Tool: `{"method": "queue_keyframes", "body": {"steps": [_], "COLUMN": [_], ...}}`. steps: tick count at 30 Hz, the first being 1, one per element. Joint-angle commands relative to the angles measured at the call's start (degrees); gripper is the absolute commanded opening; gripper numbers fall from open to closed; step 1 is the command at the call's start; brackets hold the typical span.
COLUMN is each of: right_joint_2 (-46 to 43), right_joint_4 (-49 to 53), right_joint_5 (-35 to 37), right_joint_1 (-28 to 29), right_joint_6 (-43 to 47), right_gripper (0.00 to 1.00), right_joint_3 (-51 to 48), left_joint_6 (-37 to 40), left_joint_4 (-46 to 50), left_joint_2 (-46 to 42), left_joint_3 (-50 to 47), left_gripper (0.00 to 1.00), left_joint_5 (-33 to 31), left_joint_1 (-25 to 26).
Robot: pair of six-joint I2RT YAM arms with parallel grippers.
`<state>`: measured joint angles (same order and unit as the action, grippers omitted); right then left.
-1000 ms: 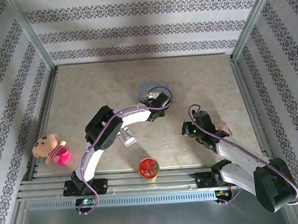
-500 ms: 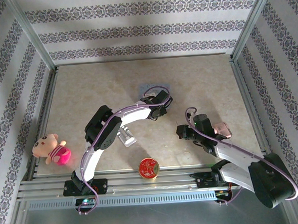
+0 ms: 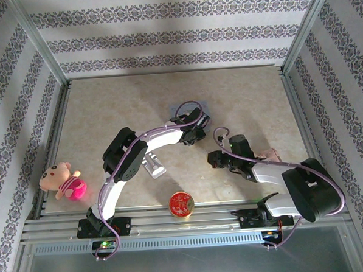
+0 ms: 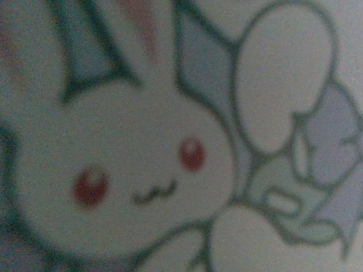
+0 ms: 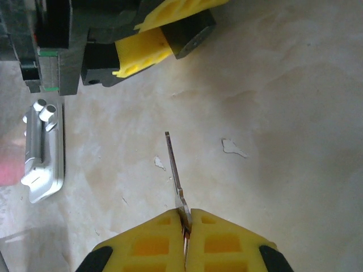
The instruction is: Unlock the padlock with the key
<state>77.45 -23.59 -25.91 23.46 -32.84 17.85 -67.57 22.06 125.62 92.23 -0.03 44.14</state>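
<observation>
The pastel cartoon-print tin box [image 3: 181, 106] lies mid-table, and its bunny print [image 4: 142, 158] is pressed close to the left wrist camera. My left gripper [image 3: 196, 133] hangs just in front of the tin. In the right wrist view its yellow fingers [image 5: 144, 54] close on a small dark block, the padlock [image 5: 193, 35]. My right gripper [image 3: 214, 159] [image 5: 186, 218] is shut on a thin silver key [image 5: 174, 167]. The key's blade points up toward the padlock, a short way from it.
A shiny silver block [image 3: 152, 167] [image 5: 42, 153] lies left of the grippers. A round red-and-gold tin [image 3: 181, 205] sits at the near edge. A pink plush toy [image 3: 65, 181] rests at the far left. Metal rails border the table.
My right gripper has swung left with the key, closing in on the left gripper. The left arm has hardly moved.
</observation>
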Motion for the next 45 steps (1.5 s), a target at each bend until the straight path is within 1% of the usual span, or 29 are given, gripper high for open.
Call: {"method": "queue_keyframes", "body": {"steps": [1,7,16,27,35,38,43,45], "right_joint_2": [2.1,6.6,12.3,13.6,17.4,18.6,17.7,16.9], "right_joint_4": [-3.1,-5.8,-7.5,-7.8,-7.8,-8.4,-8.9,-8.7], "right_joint_5": [-1.5,-3.1,-6.6,-6.8,-11.3,-11.8,-11.3,-11.3], "right_joint_1": [-0.3,-1.4,-5.2,-6.1,-7.6,-7.6,-7.9,-7.9], "right_joint_6": [1.3,0.5,-0.6,-1.9,-2.3,-2.3,-2.3,-2.0], "right_gripper": [0.0,0.0,0.0,0.0,0.0,0.0,0.0,0.0], "right_joint_3": [1.5,4.4,7.3,5.5,5.9,6.3,5.9,5.8], "left_joint_6": [-0.7,-0.4,0.9,0.8,1.0,0.9,0.5,0.3], "left_joint_4": [-1.5,-5.4,-3.9,-4.8,-5.2,-5.3,-5.0,-4.6], "left_joint_2": [-2.2,-3.2,-3.3,-3.6,-4.4,-4.4,-5.0,-5.7], "left_joint_3": [-1.7,-4.2,-3.7,-3.7,-3.9,-4.0,-4.6,-5.5], "left_gripper": [0.05,0.06,0.06,0.06,0.06,0.06,0.06,0.06], "left_joint_5": [5.9,9.5,9.7,10.2,10.5,11.1,11.5,10.4], "left_joint_1": [0.1,-0.5,-0.8,-0.8,-1.0,-1.2,-1.5,-1.7]}}
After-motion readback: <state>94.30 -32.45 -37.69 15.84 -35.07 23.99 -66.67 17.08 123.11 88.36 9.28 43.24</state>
